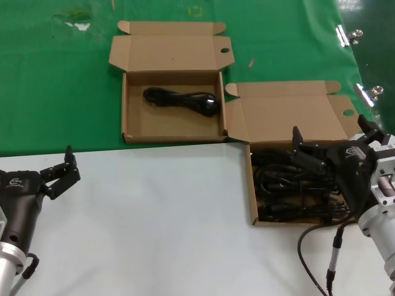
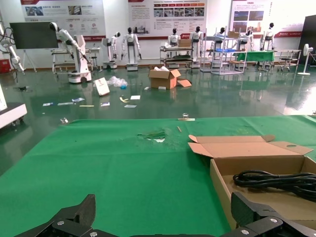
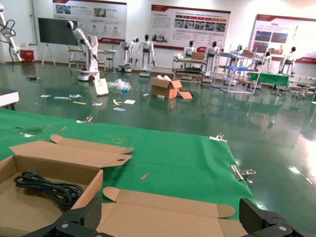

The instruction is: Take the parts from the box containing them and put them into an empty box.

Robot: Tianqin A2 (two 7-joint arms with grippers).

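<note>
Head view: right gripper spread wide over near box, holding nothing; cords piled inside in one tangle. Far box, up-left of near box, has one cord in it. Left gripper parked well left of near box, wide too, empty.

Risk imo: loops overlap, so a grab could drag two out or snag a flap.

Left wrist view: green cloth under far box.

Right wrist view: showroom floor beyond, robots on stands.
</note>
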